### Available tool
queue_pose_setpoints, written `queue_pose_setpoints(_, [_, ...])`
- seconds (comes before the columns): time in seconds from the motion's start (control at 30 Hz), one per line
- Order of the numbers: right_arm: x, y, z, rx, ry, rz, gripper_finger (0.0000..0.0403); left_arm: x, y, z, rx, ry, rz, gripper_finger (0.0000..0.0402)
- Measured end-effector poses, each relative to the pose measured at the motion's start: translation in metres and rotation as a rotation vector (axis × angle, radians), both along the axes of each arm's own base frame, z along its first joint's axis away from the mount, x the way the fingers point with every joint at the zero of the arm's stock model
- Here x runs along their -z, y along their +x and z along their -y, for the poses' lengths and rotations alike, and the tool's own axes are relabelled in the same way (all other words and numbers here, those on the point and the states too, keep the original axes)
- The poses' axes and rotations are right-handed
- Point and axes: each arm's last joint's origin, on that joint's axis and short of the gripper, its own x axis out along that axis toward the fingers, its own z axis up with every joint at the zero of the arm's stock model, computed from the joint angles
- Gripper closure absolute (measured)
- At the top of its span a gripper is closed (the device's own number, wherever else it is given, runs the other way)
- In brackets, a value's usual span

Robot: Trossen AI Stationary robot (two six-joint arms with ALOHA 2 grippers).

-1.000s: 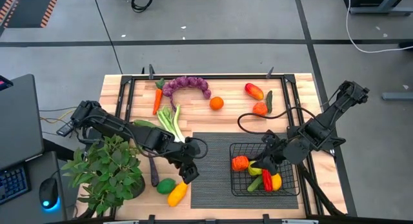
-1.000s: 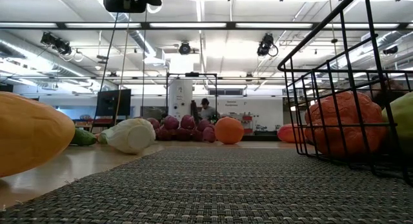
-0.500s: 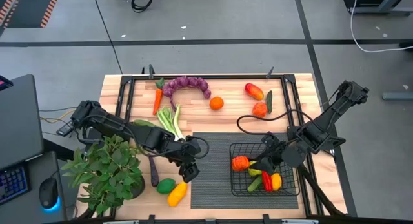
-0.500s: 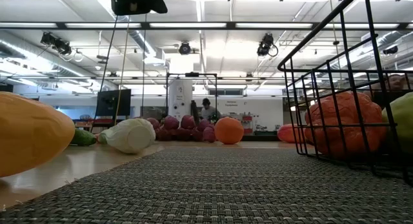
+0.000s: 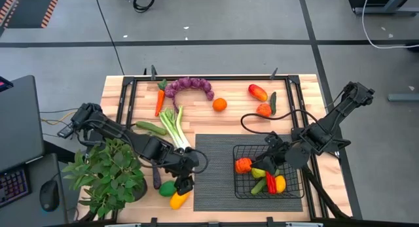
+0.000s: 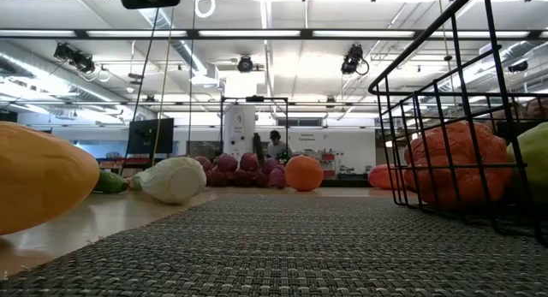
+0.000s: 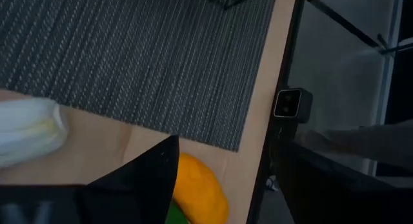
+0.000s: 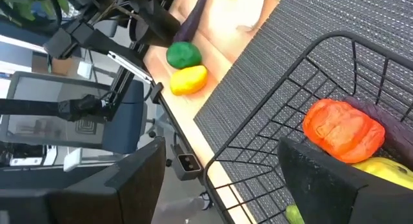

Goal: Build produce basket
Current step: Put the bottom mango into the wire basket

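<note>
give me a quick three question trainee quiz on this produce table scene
1. True or false: the small black wire-mesh basket rests on the dark ribbed mat.
2. Which toy lies nearest the left hand? A) round orange B) yellow pepper C) orange carrot
3. Fill in: the right hand is over the ____.

Key: 1 true. 2 B. 3 basket.

Black wire basket (image 5: 245,185) lower right, on dark grey ribbed mat (image 5: 213,168). Purple grapes (image 5: 188,86) and orange carrot (image 5: 159,101) upper left; yellow pepper (image 5: 178,199) and green lime (image 5: 168,188) lower left.
</note>
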Motion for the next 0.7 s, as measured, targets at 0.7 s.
queue_pose_setpoints(0.7, [-0.003, 0.002, -0.001, 0.014, -0.004, 0.05, 0.0103, 0.001, -0.009, 0.014, 0.052, -0.029, -0.031, 0.0135])
